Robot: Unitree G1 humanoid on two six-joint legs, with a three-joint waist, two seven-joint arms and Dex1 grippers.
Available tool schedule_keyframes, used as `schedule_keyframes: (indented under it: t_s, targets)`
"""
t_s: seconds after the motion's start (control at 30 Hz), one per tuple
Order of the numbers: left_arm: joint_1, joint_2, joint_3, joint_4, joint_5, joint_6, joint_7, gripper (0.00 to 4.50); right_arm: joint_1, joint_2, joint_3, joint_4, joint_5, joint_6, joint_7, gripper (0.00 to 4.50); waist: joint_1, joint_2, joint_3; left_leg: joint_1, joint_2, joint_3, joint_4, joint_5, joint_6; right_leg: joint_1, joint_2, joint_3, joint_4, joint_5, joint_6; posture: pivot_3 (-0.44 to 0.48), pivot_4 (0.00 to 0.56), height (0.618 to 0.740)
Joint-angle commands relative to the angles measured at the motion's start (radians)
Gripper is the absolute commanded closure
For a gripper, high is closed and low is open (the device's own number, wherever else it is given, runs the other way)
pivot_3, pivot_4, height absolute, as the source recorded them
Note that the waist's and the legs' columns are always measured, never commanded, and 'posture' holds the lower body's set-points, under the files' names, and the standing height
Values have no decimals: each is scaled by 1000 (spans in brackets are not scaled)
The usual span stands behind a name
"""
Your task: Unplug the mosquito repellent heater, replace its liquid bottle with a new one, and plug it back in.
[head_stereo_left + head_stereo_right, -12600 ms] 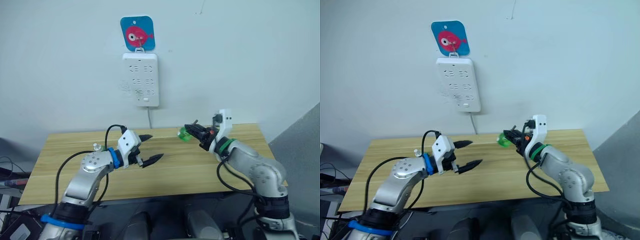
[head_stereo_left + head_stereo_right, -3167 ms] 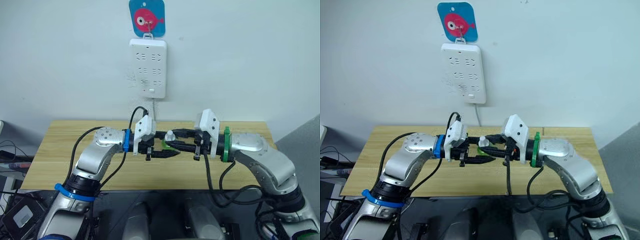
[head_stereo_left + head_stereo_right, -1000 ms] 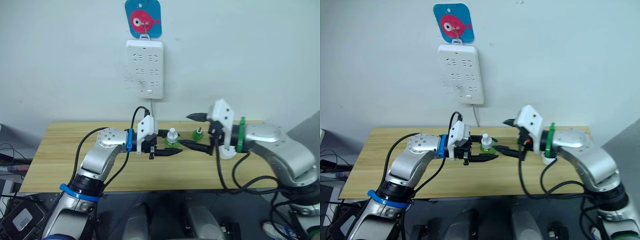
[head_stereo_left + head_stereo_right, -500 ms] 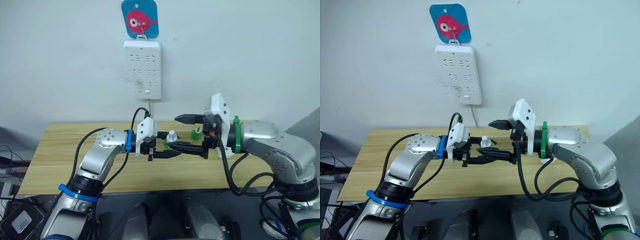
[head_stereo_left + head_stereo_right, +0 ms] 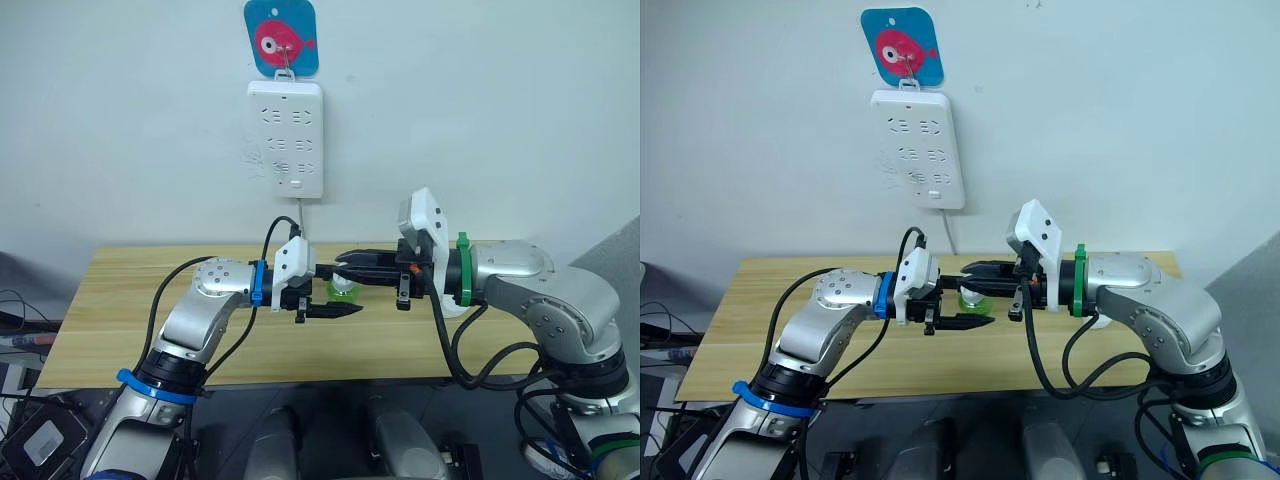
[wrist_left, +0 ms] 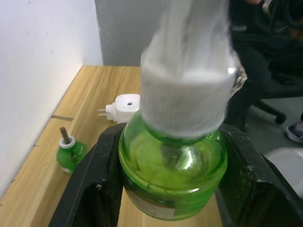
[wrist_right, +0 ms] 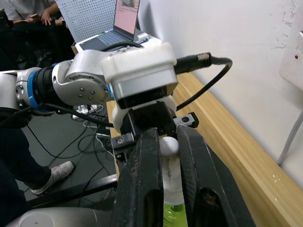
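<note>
A green liquid bottle [image 5: 343,290] with a white cap [image 6: 187,94] hangs above the table's middle, and my left gripper [image 5: 338,297] is shut on its body. From the opposite side my right gripper [image 5: 345,263] is shut on that cap [image 7: 169,146], its fingers [image 7: 144,189] pressed against both sides. The mosquito repellent heater [image 6: 124,107], small and white with two prongs, lies on the table beyond the bottle. A second green bottle [image 6: 70,153] with a bare dark wick stands near the wall.
A white multi-socket power strip [image 5: 285,140] hangs on the wall under a blue fish hook plate [image 5: 281,38], its cord dropping behind the wooden table [image 5: 120,300]. Both arms meet over the table's middle.
The right gripper, open half a second ago, has moved left and shut on the bottle's cap. The left gripper has kept hold of the bottle.
</note>
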Motion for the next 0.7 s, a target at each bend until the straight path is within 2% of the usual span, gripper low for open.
schedule_keyframes:
  t_s: [0.03, 0.17, 0.23, 0.33, 0.43, 0.5, 0.57, 0.7]
  targets:
    - [1, 13, -9, 26, 36, -42, 5, 2212, -40, -5, -86, -20, 65, -1, -2, 4360, 0, 0, 0, 0, 0, 0, 0, 0, 0, 0, 0, 0, 0, 0, 0, -220, 178, 723]
    - [12, 51, -18, 107, 116, -96, 24, 2212, -39, -23, -114, -24, 8, -50, -46, 4360, -1, 0, 0, 0, 0, 0, 0, 0, 0, 0, 0, 0, 0, 0, 0, -240, 191, 723]
    - [25, 68, -8, 130, 129, -98, 36, 2212, 32, -43, -77, -28, -94, -128, -66, 4360, -2, 0, 0, 0, 0, 0, 0, 0, 0, 0, 0, 0, 0, 0, 0, -238, 194, 723]
    - [48, 90, 4, 124, 131, -91, 44, 2212, 196, -15, -15, 37, -285, -327, -137, 4360, 0, 0, 0, -1, 0, -1, -1, 0, 0, 0, 0, 1, -2, 0, 0, -228, 200, 723]
    - [73, 102, 17, 90, 119, -67, 60, 2212, 349, 36, 42, 190, -469, -581, -192, 4360, 2, 0, 0, -1, 0, -1, -1, 0, 0, 0, 0, 1, -2, 0, 0, -212, 201, 723]
    - [90, 107, 18, 61, 113, -53, 67, 2212, 400, 69, 73, 319, -559, -732, -211, 4360, 2, 0, 0, -1, 0, 1, -1, 0, 0, 0, 0, 1, -2, 0, 0, -199, 202, 723]
    - [105, 112, 21, 30, 109, -38, 73, 2212, 420, 113, 84, 456, -618, -843, -240, 4360, 1, 0, 0, 0, 0, 2, -1, 0, 0, 0, 0, 2, -2, 0, 0, -169, 201, 723]
    - [127, 117, 25, -18, 101, -4, 88, 2212, 402, 194, 75, 678, -671, -969, -281, 4360, 2, 0, 0, 1, 1, 2, -1, 0, 0, 0, 0, 1, 0, 0, 0, -169, 201, 723]
